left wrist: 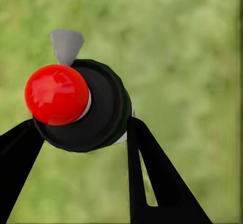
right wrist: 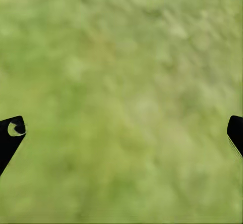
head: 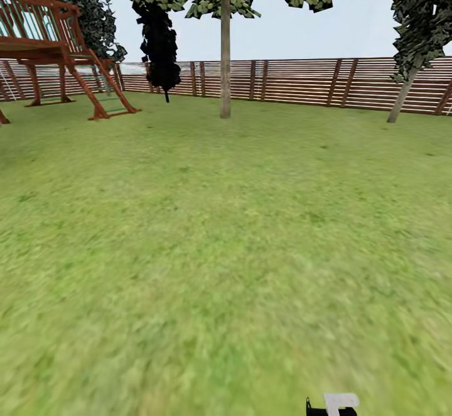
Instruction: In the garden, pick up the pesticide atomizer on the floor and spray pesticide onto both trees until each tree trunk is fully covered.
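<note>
My left gripper is shut on the pesticide atomizer, a dark bottle with a round red top and a grey nozzle, held over blurred grass. One black finger presses each side of the bottle. My right gripper is open, its fingertips far apart above bare lawn. Far ahead in the head view a tree with a straight grey-brown trunk stands on the lawn. Another tree with a leaning trunk stands at the right by the fence.
The green lawn stretches ahead to a brown slatted fence. A wooden play tower stands at the far left, with a dark narrow tree beside it. A small black and pale grey part pokes in at the bottom edge.
</note>
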Available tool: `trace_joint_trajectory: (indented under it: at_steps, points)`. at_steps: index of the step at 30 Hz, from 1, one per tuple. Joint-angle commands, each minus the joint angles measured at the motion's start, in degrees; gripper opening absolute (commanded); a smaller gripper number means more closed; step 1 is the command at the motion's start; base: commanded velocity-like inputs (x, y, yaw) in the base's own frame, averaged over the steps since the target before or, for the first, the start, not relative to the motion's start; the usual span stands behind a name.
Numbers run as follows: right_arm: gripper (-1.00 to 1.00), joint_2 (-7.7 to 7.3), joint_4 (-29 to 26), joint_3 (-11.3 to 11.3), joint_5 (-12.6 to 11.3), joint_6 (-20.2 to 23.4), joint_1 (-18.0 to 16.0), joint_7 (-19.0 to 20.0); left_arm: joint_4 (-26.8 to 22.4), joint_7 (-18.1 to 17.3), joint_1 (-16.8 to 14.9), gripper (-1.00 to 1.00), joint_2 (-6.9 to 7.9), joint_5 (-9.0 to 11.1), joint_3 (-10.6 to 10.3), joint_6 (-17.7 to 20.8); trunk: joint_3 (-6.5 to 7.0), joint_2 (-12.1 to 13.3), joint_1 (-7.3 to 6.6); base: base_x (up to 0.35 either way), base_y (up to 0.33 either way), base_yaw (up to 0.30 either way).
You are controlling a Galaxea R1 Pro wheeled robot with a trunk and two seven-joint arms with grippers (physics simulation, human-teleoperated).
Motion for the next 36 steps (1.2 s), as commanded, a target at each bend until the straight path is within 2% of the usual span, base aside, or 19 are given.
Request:
trace_joint_trajectory:
  at_steps: [1,36]
  points:
    - [1.0,0.0,0.0,0.5,-0.6,-0.2,0.0,-0.1,0.2,-0.4,-0.1,-1.0,0.01,0.2,0.4,-0.3,-0.05,0.0,0.03,0.339,0.0,0.0]
    - [1.0,0.0,0.0,0.5,-0.6,-0.2,0.0,-0.1,0.2,-0.4,-0.1,-1.0,0.02,0.2,0.4,-0.3,-0.05,0.0,0.03,0.339,0.0,0.0]
